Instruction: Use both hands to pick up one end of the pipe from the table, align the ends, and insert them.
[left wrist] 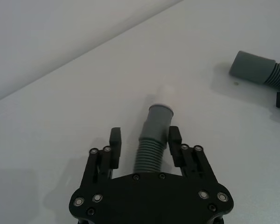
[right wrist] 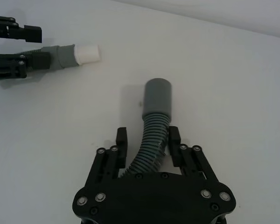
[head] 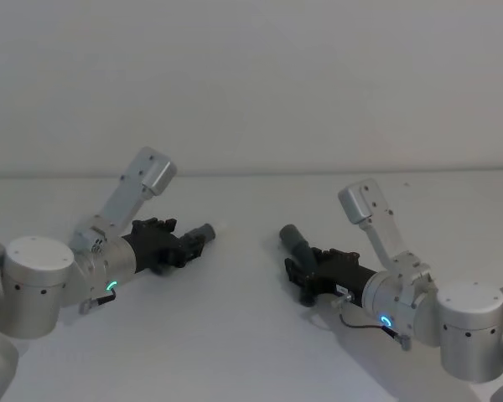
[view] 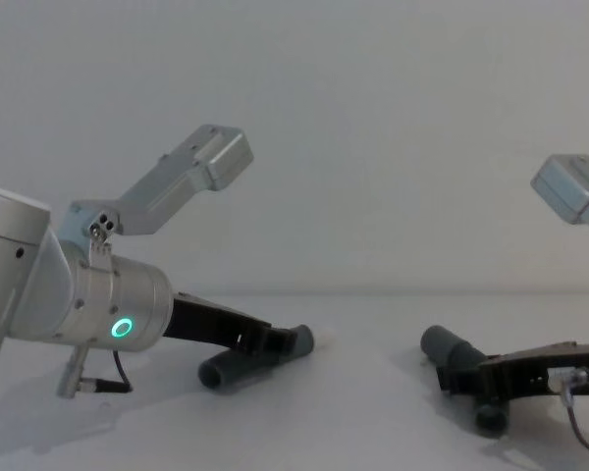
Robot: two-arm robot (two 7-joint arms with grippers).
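My left gripper (left wrist: 144, 139) sat low over the table (head: 235, 335), jaws apart and straddling the ribbed body of the left piece (left wrist: 148, 156). There was a clear gap on one side, and the other finger lay just beside the ribs. My right gripper (right wrist: 148, 139) stood likewise over the right piece (right wrist: 151, 144), jaws apart with the hose between them. Both pieces seemed to lie on the table, well apart. The left one's white tip (right wrist: 87, 54) and the right one's cuff (right wrist: 157, 97) were turned roughly toward each other.

My main worry was the off-centre hose. If one finger met it first as the jaws closed, I judged it could roll or skid aside. Each grip also sat on soft ribs well behind the end, so a curved piece could droop or swing once lifted and spoil the line-up. A tip meeting the cuff's rim at an angle would jam rather than enter.

From the left wrist, the tip almost vanished against the white table. I could not tell whether the nearer fingers touched the ribs. The gripper bodies hid the rear of both pieces. I could not see the cuff's bore, nor tell whether that cuff rested on the table or stood slightly clear. The chest view cut the right arm off at its edge.
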